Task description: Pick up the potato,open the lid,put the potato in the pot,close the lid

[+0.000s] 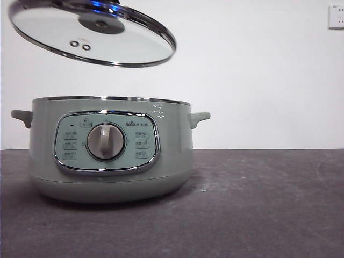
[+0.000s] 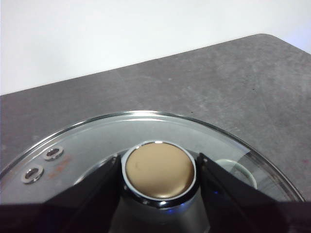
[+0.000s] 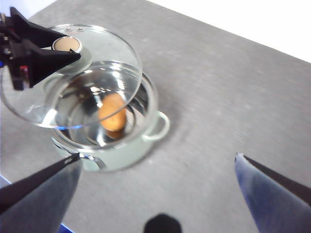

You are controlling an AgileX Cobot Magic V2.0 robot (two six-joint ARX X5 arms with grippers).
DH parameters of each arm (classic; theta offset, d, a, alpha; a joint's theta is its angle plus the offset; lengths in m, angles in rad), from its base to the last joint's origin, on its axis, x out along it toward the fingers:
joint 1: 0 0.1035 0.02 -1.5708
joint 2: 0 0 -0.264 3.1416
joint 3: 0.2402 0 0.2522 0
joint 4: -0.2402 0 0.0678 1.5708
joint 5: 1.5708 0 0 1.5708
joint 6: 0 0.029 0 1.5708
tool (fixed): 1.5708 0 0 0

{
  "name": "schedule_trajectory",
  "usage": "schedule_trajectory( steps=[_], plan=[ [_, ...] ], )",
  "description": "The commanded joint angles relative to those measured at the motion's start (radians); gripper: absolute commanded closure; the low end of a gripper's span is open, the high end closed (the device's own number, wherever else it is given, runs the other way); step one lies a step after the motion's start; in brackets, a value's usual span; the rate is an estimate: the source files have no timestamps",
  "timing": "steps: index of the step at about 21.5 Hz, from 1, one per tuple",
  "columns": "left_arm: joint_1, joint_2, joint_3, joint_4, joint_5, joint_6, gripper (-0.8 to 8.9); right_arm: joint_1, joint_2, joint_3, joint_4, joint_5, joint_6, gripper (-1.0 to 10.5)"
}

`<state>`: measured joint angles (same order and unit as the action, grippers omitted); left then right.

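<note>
Potato (image 3: 112,112): oval, orange-brown, inside the pot (image 1: 110,148).
Lid (image 1: 92,33): domed glass, steel rim, tilted above pot.
Left hand (image 2: 160,171): clamped on lid's knob.
Right hand (image 3: 155,167): wide open, empty, above grey tabletop (image 1: 269,204).

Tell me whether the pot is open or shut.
Open. The left gripper holds the lid by its knob, tilted in the air above the pot; the potato lies inside.

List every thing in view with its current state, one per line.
Lid: lifted off, tilted in the air above the pot, held by its knob.
Pot: open, on the table.
Potato: inside the pot.
Left claw: shut on the lid's knob.
Right claw: open, empty, apart from the pot.
</note>
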<state>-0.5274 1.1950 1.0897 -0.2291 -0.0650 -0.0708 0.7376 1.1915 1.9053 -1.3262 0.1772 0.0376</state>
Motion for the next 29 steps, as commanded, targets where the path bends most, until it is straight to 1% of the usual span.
schedule_trajectory(
  steps=[1, 4, 10, 12, 22, 29],
  plan=[
    [-0.019, 0.03, 0.011, 0.064, 0.001, -0.012, 8.22, 0.0, -0.026, 0.002, -0.027, 0.04, 0.027, 4.2],
    [-0.032, 0.09, 0.011, 0.079, -0.009, -0.012, 8.22, 0.0, -0.061, 0.002, -0.042, 0.069, 0.047, 4.2],
    [-0.036, 0.173, 0.011, 0.079, -0.021, -0.015, 8.22, 0.0, -0.099, 0.002, -0.042, 0.068, 0.048, 4.2],
    [-0.036, 0.186, 0.011, 0.071, -0.042, -0.015, 8.22, 0.0, -0.105, 0.002, -0.042, 0.068, 0.048, 4.2],
    [-0.036, 0.207, 0.011, -0.025, -0.039, -0.015, 8.22, 0.0, -0.105, 0.002, -0.042, 0.068, 0.048, 4.2],
    [-0.036, 0.238, 0.011, -0.042, -0.037, -0.015, 8.22, 0.0, -0.105, 0.002, -0.042, 0.065, 0.048, 4.2]
  ],
)
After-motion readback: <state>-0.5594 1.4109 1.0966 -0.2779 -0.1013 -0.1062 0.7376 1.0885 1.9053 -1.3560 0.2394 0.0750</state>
